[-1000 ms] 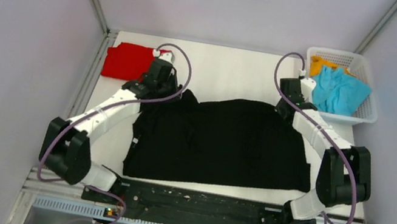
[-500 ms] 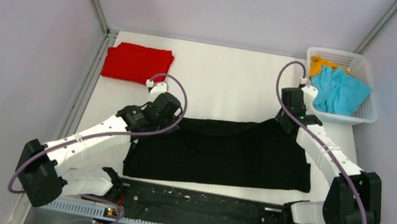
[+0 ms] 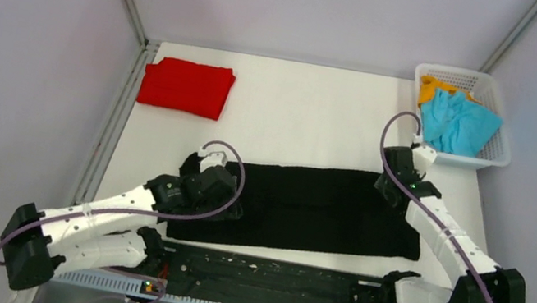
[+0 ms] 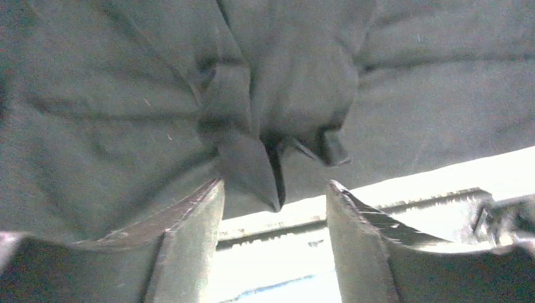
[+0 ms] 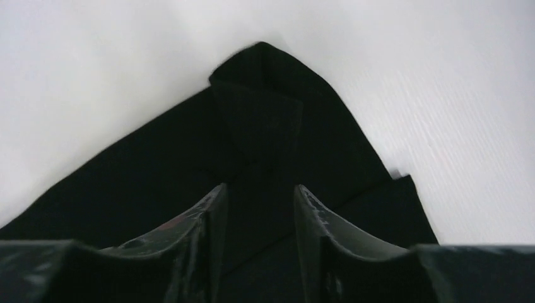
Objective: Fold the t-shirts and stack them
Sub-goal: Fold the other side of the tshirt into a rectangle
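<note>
The black t-shirt (image 3: 305, 208) lies folded into a wide band near the table's front edge. My left gripper (image 3: 227, 204) sits at the band's left end, open. In the left wrist view a loose fold of the black cloth (image 4: 284, 95) hangs just beyond the parted fingers (image 4: 189, 233), and the gripper (image 4: 274, 189) holds nothing. My right gripper (image 3: 393, 192) is at the band's far right corner. Its jaws (image 5: 260, 189) stand apart above the black shirt's corner (image 5: 265, 113), which is rumpled and folded over. A folded red t-shirt (image 3: 186, 87) rests at the far left.
A white basket (image 3: 489, 157) at the far right corner holds a cyan garment (image 3: 458, 122) and an orange one (image 3: 433, 87). Bare white table (image 3: 305, 116) stretches between the red shirt and the basket. A metal rail (image 3: 266, 289) runs along the near edge.
Both arms drew the black shirt's far edge toward the near side, folding it in half into a band. Both grippers, shut on the cloth before, have opened and let it go.
</note>
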Tool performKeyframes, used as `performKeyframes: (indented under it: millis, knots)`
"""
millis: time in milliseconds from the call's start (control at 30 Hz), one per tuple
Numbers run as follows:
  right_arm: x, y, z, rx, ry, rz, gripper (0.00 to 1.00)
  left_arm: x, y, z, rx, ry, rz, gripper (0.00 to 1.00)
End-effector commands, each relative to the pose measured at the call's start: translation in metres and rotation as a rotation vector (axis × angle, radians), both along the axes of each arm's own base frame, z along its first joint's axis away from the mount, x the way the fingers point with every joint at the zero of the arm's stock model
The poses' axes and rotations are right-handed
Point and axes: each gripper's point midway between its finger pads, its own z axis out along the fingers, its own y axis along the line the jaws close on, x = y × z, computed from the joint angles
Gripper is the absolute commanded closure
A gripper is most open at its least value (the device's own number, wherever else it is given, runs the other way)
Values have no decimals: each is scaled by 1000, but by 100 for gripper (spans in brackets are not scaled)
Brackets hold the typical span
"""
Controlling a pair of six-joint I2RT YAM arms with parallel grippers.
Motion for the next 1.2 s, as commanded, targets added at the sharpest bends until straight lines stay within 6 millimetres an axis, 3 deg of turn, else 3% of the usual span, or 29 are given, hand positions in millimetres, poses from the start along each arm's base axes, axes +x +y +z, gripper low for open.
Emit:
performKeyframes:
  millis: [0,33,100,200,267,367,500,633,800,1000,1100,1167]
  knots:
    - [-43,-24,0,-20,16,-144,51,-53,-23,11,-156,82,-300,28]
    - [-51,-28,3,-15,4,-172,46,-60,-21,15,-169,87,-327,23]
    - [-59,-32,11,-2,-38,-181,35,-56,-8,22,-144,37,-289,2]
    - [-55,-26,37,60,-157,-150,20,-30,3,36,-108,-103,-209,1]
    - [-45,-12,54,119,-243,-56,14,-10,1,46,-104,-188,-155,1]
    - [-25,26,80,214,-365,166,2,19,-16,63,-95,-275,-138,1]
    - [-8,57,86,274,-391,314,1,53,-40,74,-69,-310,-127,1]
    - [13,83,67,328,-315,394,1,76,-70,54,-64,-221,-178,1]
    - [32,86,4,298,-68,332,1,74,-71,-8,-69,7,-215,2]
    - [37,66,-45,325,67,223,2,41,-24,-60,-17,203,-161,4]
    - [37,42,-52,328,59,142,2,24,6,-66,58,229,-95,4]
    - [36,25,-53,309,50,90,2,21,24,-60,97,194,-44,3]
